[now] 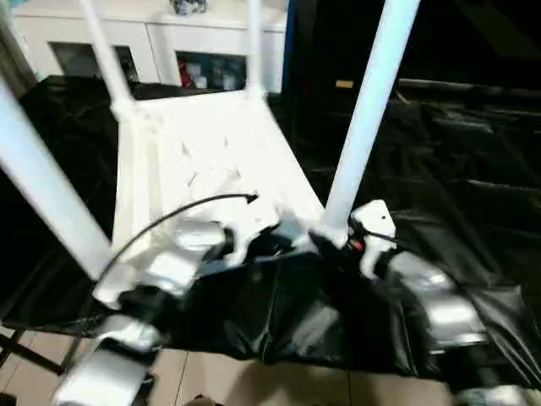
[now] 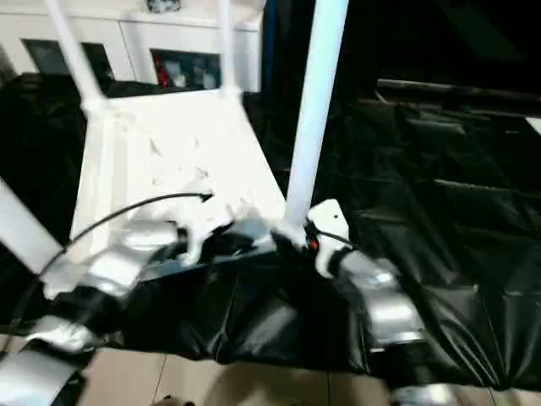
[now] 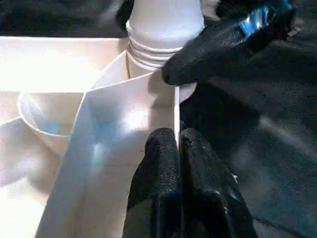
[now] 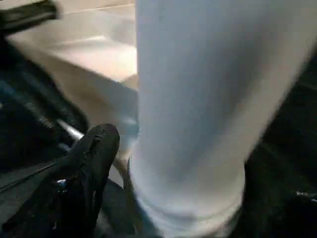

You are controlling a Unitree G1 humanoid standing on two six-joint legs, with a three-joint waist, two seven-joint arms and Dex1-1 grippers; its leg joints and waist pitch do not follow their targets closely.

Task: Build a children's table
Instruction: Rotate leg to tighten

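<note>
1. Table top (image 1: 211,161) lies upside down on the black-sheeted counter (image 1: 473,169), four legs up; it looks like light, stiff, slick plastic, best held at rims or leg bases.
2. Left claw (image 3: 177,144) is pinched on the near edge rib.
3. Right claw (image 1: 334,237) sits at the near-right leg (image 1: 363,118) base; whether it grips, I cannot tell.

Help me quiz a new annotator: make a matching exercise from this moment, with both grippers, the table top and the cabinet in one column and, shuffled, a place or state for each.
Things:
1. left gripper
2. right gripper
3. table top
4. cabinet

Places or states:
A. at the back, beyond the table
B. upside down on the black sheet
C. shut on the table top's thin edge wall
D. at the base of the near leg on the robot's right

Pairs: 1-C, 2-D, 3-B, 4-A
</note>
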